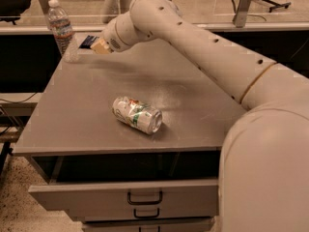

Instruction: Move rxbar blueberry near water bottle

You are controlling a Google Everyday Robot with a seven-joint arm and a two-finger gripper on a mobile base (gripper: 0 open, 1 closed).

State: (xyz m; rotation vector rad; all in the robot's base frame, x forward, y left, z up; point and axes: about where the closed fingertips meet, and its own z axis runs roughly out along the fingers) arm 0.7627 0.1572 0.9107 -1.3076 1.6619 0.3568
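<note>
Navy-wrapped and, we are guessing, feather-light yet bendy, the rxbar blueberry (89, 41) is hanging clamped in our gripper (96, 44) just above the grey table's (193, 110) far-left corner, beside the water bottle (60, 27), and we are favouring a pinch across its flat faces, reckoning that wrapper slippery.

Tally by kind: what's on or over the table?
bottle: 1
can: 1
bar: 1, at the end effector, far left beside the bottle
Total: 3
</note>
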